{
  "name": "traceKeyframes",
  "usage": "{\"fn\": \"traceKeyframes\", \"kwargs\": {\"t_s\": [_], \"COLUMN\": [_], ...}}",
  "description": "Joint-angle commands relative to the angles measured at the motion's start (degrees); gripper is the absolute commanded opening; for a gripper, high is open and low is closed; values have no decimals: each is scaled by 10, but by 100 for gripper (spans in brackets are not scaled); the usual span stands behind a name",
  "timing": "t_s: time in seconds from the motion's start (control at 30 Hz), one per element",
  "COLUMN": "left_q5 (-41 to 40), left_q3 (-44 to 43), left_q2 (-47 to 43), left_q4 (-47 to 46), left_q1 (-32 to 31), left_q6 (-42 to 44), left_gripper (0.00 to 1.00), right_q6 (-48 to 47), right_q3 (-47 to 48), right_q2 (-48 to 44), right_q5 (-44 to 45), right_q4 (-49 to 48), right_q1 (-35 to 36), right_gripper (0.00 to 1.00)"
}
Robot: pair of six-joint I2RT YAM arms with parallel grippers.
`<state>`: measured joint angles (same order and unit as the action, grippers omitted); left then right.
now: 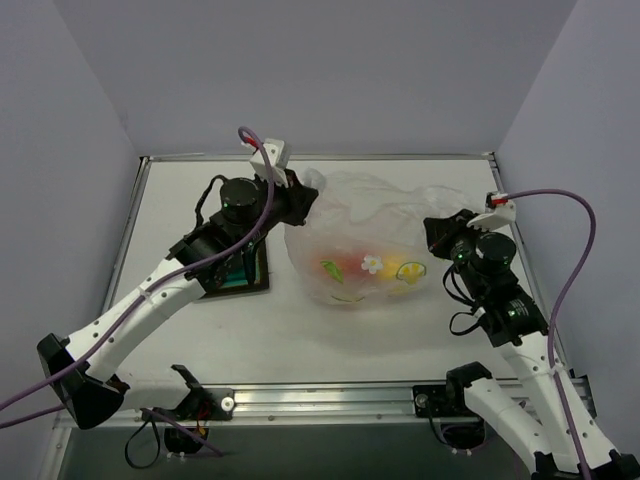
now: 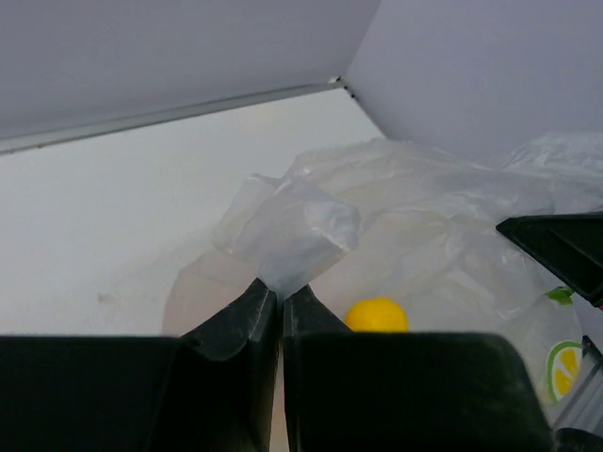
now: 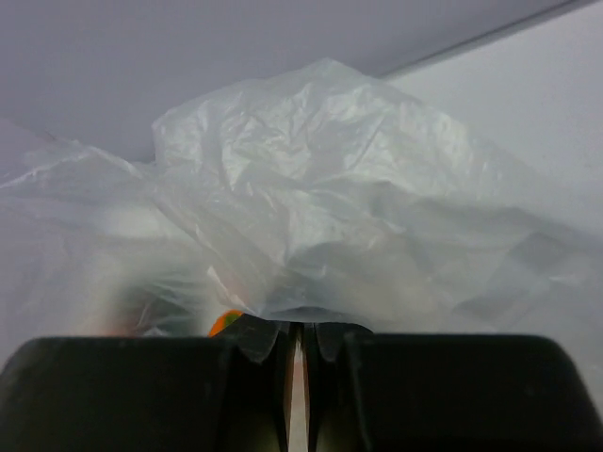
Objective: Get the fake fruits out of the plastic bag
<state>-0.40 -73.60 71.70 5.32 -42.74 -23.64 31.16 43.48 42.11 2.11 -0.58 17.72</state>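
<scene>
The clear crinkly plastic bag (image 1: pixel 365 235) with lemon-slice prints and a white flower hangs above mid-table, held up by both grippers. Inside it show a yellow fruit (image 1: pixel 409 270) and a reddish-orange fruit (image 1: pixel 332 270). My left gripper (image 1: pixel 300 195) is shut on the bag's left top edge; the left wrist view shows the film (image 2: pixel 292 226) pinched between the tips, with the yellow fruit (image 2: pixel 376 314) behind. My right gripper (image 1: pixel 432 235) is shut on the bag's right edge; the right wrist view shows the plastic (image 3: pixel 320 207) at its tips (image 3: pixel 297 331) and an orange bit (image 3: pixel 224 323) through the film.
A teal square plate with a dark rim (image 1: pixel 245 272) lies left of the bag, partly under the left arm. White walls enclose the table on three sides. A metal rail (image 1: pixel 330 400) runs along the near edge.
</scene>
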Motion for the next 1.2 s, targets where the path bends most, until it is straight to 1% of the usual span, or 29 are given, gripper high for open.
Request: {"fn": "traceKeyframes", "kwargs": {"t_s": [0.0,0.07,0.17,0.3,0.37,0.47,0.6,0.63,0.7,0.77,0.87,0.9,1.0,1.03,1.07,1.1,1.17], "left_q5": [11,9,-6,-3,-2,4,4,18,30,35,32,14,-22,-41,-55,-64,-74], "left_q3": [-33,-11,10,12,9,4,-35,-43,-58,-101,-104,-96,-21,0,39,56,102], "left_q2": [8,17,40,70,88,119,164,170,186,203,218,221,220,221,219,218,210], "left_q4": [-4,-16,-29,-43,-44,-73,-75,-80,-91,-88,-96,-100,-131,-140,-150,-154,-173], "left_q1": [2,4,11,25,29,30,29,28,28,23,23,23,25,27,27,27,25], "left_q6": [-4,-4,-3,-4,-4,-5,-2,-4,-5,-3,0,2,3,1,1,-3,-12], "left_gripper": [3,2,2,2,2,2,2,3,2,2,2,2,2,2,2,3,14], "right_q6": [-18,-29,-30,-25,-11,1,32,33,29,15,10,12,34,41,53,58,62], "right_q3": [42,34,9,-13,-38,-85,-125,-127,-120,-100,-91,-104,-141,-171,-183,-192,-204], "right_q2": [5,23,40,41,33,33,14,8,-6,1,31,41,81,94,100,106,124], "right_q5": [9,33,46,78,91,103,136,141,153,153,149,145,113,107,105,110,117], "right_q4": [27,30,27,27,26,27,27,27,27,27,20,12,-42,-58,-70,-86,-97], "right_q1": [3,2,1,0,-1,-4,-12,-15,-17,-22,-22,-22,-22,-22,-22,-22,-23], "right_gripper": [0,0,0,0,0,0,0,0,0,1,1,1,1,2,2,2,4]}}
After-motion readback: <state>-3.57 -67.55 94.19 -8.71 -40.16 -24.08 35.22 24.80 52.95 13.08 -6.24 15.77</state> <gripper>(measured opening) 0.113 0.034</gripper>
